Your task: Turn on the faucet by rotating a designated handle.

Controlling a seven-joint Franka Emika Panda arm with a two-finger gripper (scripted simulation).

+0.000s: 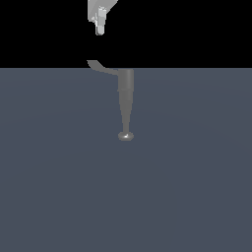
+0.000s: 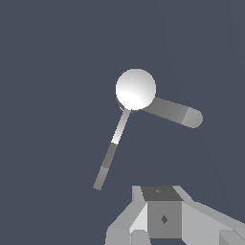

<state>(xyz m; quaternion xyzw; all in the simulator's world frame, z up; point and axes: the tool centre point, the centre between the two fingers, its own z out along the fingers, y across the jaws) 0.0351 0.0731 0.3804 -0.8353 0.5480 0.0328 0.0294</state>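
Exterior view: faucet at centre frame on the slate-grey desk, a tapered grey column narrowing to a small shiny rounded knob. Wide end at the line where the desk meets the black background; hard to separate from the dark there. Handle, thin and curved, jutting from that wide end toward the exterior view's left, flared tip partly lost against the black.

Claw near the top edge, white, pointing down, above the handle tip and clearly apart from it. Upper body cut off by the frame; arm out of sight. Fingers seen as one narrow pale shape; gap between them not resolvable, so cannot tell whether wide or narrow. Nothing visibly held.

Wrist view: faucet seen end-on as a bright round disc, with two grey bars radiating from it, one short and thick, one long and thin; cannot tell for certain which is the handle. Claw only partly in frame, its fingertips visible, base cut off at the edge. No contact with the faucet.
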